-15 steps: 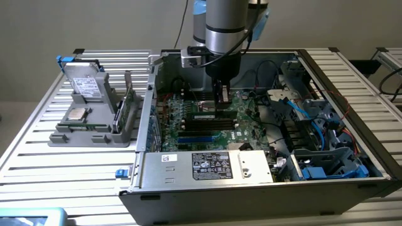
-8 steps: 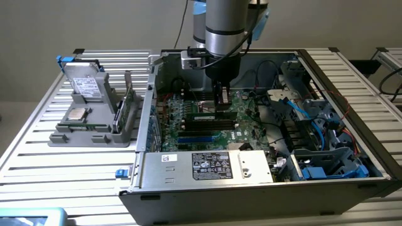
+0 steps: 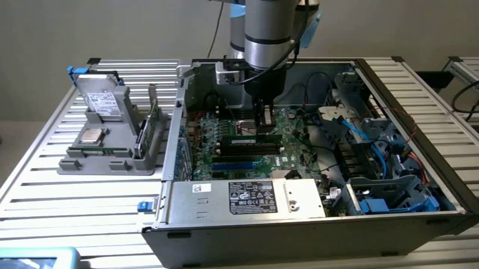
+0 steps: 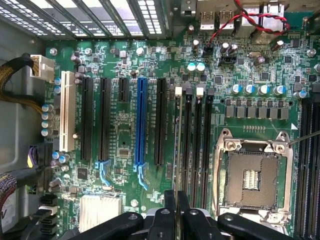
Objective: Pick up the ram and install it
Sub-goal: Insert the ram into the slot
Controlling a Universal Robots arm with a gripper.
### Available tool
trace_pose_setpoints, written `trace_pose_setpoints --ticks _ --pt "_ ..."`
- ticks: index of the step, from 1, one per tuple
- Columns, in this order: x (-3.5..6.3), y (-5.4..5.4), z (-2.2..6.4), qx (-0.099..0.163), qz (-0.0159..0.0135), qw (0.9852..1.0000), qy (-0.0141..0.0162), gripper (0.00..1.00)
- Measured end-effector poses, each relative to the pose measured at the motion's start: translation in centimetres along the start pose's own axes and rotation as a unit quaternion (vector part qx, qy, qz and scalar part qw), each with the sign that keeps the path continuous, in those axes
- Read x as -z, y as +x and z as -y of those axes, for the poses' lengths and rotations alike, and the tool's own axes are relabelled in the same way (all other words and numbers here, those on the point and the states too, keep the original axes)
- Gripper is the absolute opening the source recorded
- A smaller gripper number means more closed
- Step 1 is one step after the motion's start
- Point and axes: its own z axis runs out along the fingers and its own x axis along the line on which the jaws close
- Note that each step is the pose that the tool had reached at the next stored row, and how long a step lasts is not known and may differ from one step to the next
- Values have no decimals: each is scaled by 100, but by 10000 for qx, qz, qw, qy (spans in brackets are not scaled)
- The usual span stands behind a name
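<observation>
Since your arm is down inside the open computer case (image 3: pixel 224 230) on the table (image 3: pixel 45 190), note the pincer (image 4: pixel 176 196) is clenched on the ram (image 4: pixel 176 150), with its fingers (image 4: pixel 169 202) pinching the ram's upper edge. Ram stands on edge, running lengthwise along the black memory slots (image 4: pixel 197 145) of the motherboard (image 4: pixel 125 130), near the open processor socket (image 4: pixel 250 177); can't tell if it's seated. Outside the case a gray holder (image 3: pixel 112 162) sits on the table, well apart.
</observation>
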Motion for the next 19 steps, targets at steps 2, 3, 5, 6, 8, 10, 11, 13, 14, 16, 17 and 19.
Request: trace_pose_setpoints --ticks 2,3,5,6,8,10,11,13,14,16,17,19 --pt "-9 -1 -2 0 3 10000 0 14" --pt "-13 -2 -3 0 5 10000 0 14" --pt "-18 -6 -8 -1 8 10000 0 14" --pt "-20 -11 -13 -1 9 10000 -1 14" --pt "-28 -20 -12 0 10 10000 1 14" --pt "-37 -21 -12 0 10 10000 1 14" --pt "-44 -22 -13 0 12 10000 1 14" --pt "-53 -22 -13 -1 12 10000 0 14" --pt "-55 -22 -14 -1 13 10000 0 14" --pt "-62 -15 -14 -1 20 10000 1 14" --pt "-67 -13 -14 -1 23 10000 1 14" --pt "-76 -8 -14 -1 27 10000 1 14"
